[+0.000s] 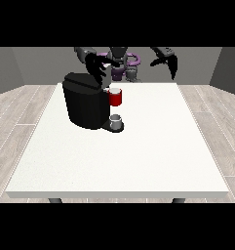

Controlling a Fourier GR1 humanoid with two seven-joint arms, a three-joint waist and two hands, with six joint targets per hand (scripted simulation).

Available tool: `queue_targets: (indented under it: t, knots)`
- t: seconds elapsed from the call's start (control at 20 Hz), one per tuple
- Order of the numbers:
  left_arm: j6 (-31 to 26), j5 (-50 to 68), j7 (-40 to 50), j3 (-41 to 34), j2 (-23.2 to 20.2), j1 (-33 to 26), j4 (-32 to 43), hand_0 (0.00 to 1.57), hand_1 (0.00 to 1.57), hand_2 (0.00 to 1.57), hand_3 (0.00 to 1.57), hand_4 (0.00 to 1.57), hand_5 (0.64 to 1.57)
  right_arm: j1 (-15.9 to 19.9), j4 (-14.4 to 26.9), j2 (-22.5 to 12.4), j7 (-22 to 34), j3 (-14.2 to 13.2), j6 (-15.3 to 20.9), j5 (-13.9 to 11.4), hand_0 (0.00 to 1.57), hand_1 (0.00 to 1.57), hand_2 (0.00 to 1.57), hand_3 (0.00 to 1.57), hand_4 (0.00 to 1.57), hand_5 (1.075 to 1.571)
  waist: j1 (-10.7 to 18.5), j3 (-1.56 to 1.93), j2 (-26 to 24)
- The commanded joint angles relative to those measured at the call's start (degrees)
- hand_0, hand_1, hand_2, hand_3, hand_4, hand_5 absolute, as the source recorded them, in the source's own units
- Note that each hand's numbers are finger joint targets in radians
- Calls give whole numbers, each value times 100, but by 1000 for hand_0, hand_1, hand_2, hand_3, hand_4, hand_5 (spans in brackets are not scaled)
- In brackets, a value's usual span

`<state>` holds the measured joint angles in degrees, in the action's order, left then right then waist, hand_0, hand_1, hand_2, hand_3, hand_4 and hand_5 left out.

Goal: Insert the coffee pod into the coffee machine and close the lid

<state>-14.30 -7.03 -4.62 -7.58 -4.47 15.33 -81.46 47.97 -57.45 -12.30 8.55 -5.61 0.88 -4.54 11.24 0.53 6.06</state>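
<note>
The black coffee machine [85,105] stands on the far left part of the white table [138,156]. Its red pod holder [116,99] juts out at the front, with a pale round top [115,91] showing in it; I cannot tell whether that is the pod. A grey cup [116,122] sits on the machine's base below the holder. The hand at the view's left [96,68] hovers over the back of the machine's lid [82,80], fingers spread and pointing down. The hand at the view's right [168,61] hangs raised beyond the table's far edge with relaxed fingers, holding nothing.
The robot's torso [120,66] stands behind the table's far edge. White tabletop stretches to the right of and in front of the machine. A wooden floor surrounds the table.
</note>
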Motion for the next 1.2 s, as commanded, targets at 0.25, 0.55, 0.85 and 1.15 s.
queue_targets:
  t: [0.25,0.55,0.85,1.15]
  knots:
    - [61,-90,-35,285,234,279,-55,0,0,0,0,379,1571,743,-173,193,-76,369,177,-441,0,0,0,0,219,1571,719,-51,294]
    - [-203,22,-87,292,86,452,-39,0,0,0,0,397,1571,1015,-368,-68,439,213,117,-495,0,0,0,0,96,1571,1153,-49,434]
    - [-326,56,-126,389,111,672,30,0,0,0,0,399,1571,1067,-717,-296,603,228,74,-731,0,0,0,0,53,1571,1431,-49,703]
    - [-437,63,-260,464,110,930,135,0,0,0,0,377,1571,1526,-746,-575,929,-4,-33,-797,0,0,0,0,0,1571,1954,-57,963]
